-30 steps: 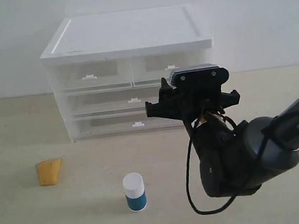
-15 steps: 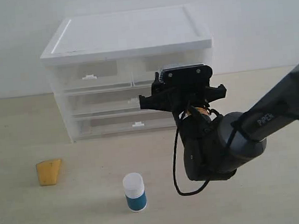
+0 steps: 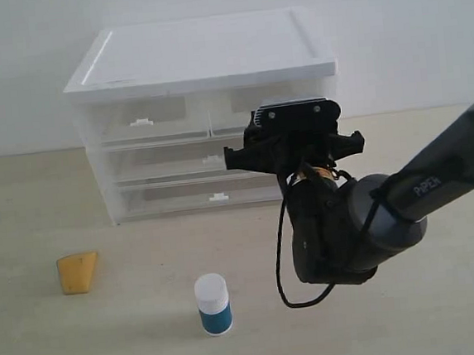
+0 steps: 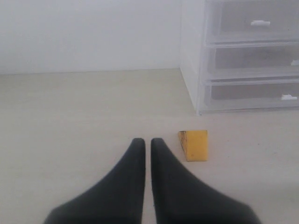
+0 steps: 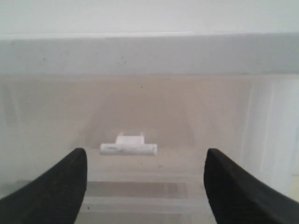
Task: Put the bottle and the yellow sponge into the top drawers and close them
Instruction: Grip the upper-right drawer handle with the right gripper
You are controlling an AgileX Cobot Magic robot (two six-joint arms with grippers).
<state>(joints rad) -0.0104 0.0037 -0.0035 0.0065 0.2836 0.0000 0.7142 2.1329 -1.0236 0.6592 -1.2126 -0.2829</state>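
The bottle (image 3: 213, 305) stands upright on the table in front of the cabinet. Off to the left lies the yellow sponge (image 3: 78, 272), which the left wrist view shows as sponge (image 4: 194, 145) just beside my left gripper (image 4: 147, 141); that gripper is shut and empty. Both top drawers are closed: the left one (image 3: 140, 119) and the right one (image 3: 237, 103). My right gripper (image 5: 145, 156) is open, close in front of the right top drawer, with its white tab handle (image 5: 128, 148) between the fingers and not touched. In the exterior view the right arm's wrist (image 3: 293, 131) covers this handle.
The white drawer cabinet (image 3: 201, 56) stands at the back against a white wall. Below the top drawers are two closed full-width drawers, the middle one (image 3: 161, 163) and the bottom one (image 3: 181, 197). The right arm (image 3: 341, 226) hangs over the table right of the bottle.
The right gripper has moved left and towards the cabinet front, ending at the right top drawer's handle. Bottle and sponge have not moved.
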